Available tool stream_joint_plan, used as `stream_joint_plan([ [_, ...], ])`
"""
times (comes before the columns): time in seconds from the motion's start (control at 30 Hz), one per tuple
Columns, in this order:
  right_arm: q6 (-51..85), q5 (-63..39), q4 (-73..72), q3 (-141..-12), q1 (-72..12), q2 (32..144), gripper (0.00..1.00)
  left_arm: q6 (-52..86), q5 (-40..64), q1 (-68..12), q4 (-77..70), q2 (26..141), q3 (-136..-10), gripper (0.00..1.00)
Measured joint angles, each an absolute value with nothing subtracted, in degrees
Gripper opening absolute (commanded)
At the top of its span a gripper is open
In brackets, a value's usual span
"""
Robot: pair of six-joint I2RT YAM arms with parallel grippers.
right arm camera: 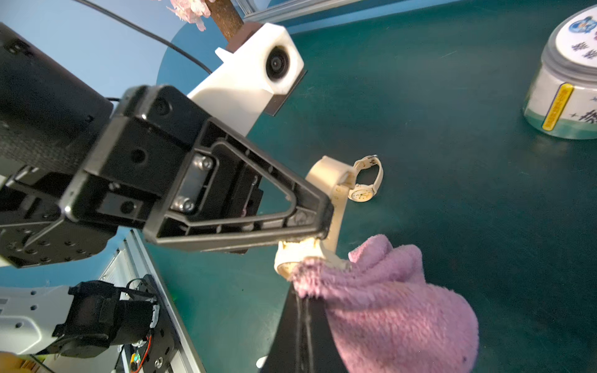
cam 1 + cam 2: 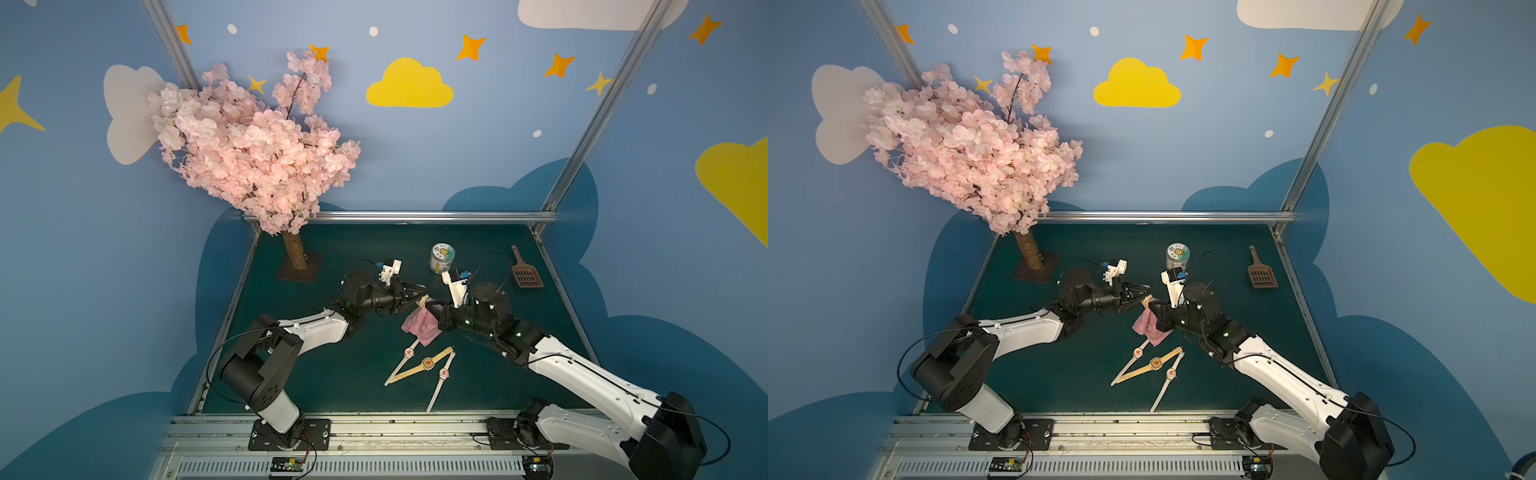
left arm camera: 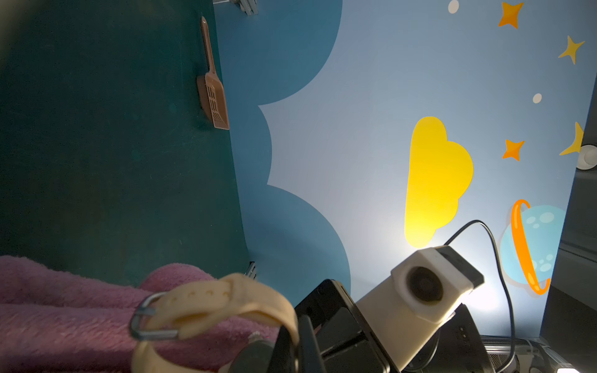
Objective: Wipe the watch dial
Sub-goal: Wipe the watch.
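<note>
Mostly, watch (image 1: 297, 251) dial hid behind pink cloth (image 1: 387, 306) in R claw (image 1: 302, 298).

Green table (image 2: 332, 374): three watches (image 2: 427, 363), jar (image 2: 441, 258), scoop (image 2: 527, 276), tree (image 2: 296, 253), perhaps fourth watch (image 1: 361, 193).

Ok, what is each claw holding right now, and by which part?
Left claw is shut on the cream watch, where its strap meets the case. Right claw is shut on the pink cloth, pinching a bunched edge.

The held watch (image 1: 298, 251) sits at the left gripper (image 2: 419, 296) tip, against the cloth (image 2: 419, 326) under the right gripper (image 2: 431, 308). Three loose watches (image 2: 428, 363) lie base-side of both grippers; the jar (image 2: 441, 258) stands beyond them.
</note>
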State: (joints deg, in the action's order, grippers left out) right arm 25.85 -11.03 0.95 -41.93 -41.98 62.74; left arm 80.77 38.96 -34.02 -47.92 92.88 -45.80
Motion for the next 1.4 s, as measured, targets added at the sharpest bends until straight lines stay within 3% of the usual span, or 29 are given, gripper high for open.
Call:
stream_joint_plan([
  [0.43, 25.74, -12.75, -3.40, -39.94, -42.26, 61.93, 0.00, 80.84, 38.98, -34.04, -48.90, 92.86, -45.80, 0.03],
  [0.77, 29.15, -2.50, -1.54, -39.35, -42.24, 57.91, 0.00, 81.28, 39.24, -34.13, -50.22, 92.49, -45.67, 0.03],
  [1.17, 27.94, -13.98, -5.98, -39.29, -42.04, 60.62, 0.00, 81.38, 39.48, -34.13, -50.24, 92.44, -45.41, 0.03],
  [1.4, 28.10, -8.03, 0.97, -43.09, -41.89, 62.81, 0.00, 81.25, 38.35, -33.63, -49.93, 92.40, -45.01, 0.03],
])
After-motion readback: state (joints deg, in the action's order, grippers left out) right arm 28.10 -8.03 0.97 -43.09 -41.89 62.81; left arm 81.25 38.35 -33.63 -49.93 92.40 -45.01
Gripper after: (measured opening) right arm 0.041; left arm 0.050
